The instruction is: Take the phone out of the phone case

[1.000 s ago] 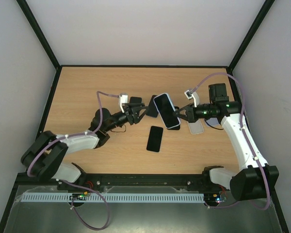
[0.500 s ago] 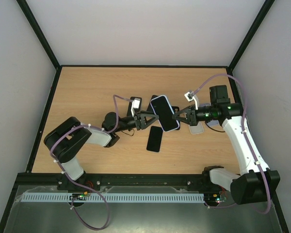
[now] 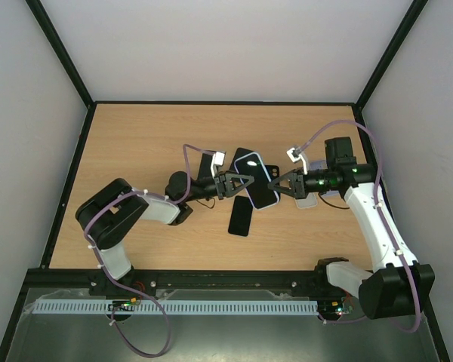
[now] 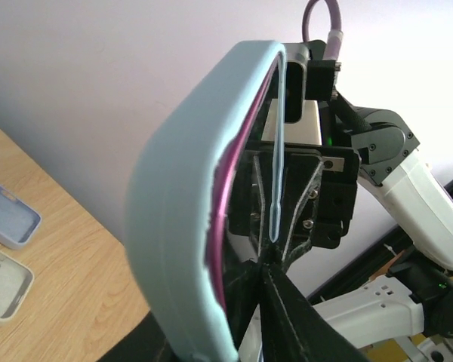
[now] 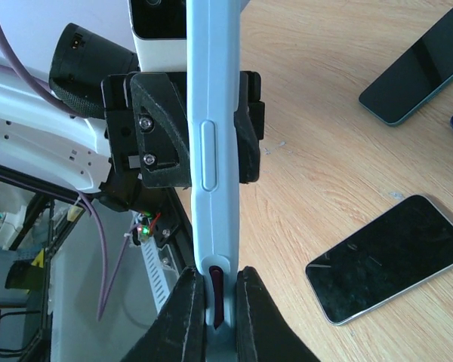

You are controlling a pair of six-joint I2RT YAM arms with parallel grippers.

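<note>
**Item:** phone case [image 3: 255, 177], pale blue, with the phone [image 4: 225, 219] seated inside. Only the dark screen and a magenta rim along the case lip show.

**Location:** held in the air over the middle of the worktop [image 3: 136, 143], tilted, with the screen turned partly toward the overhead camera.

**Holding:**
- The right tool [image 3: 272, 183] is pressed together on one long side of the case, one finger on each face.
- The left tool [image 3: 241, 183] pinches the opposite long side, with its pads against both faces of the case.
- Judgement: gripping from both long sides steadies the case so that one side can peel or flex the lip while the other anchors it.

**Edges:** the lip appears to wrap the phone all round. No corner is clearly freed yet, so the extraction looks barely begun.

**Room:**
- There is open air above and behind the held item.
- Directly beneath it lies a loose black phone [image 3: 241, 216].
- Another dark phone [image 5: 415, 64] lies further back.
- Empty cases [image 4: 7, 219] lie on the worktop off toward the right arm.
- A phone that slips free would probably land on these, so a low, controlled release is advisable.
</note>
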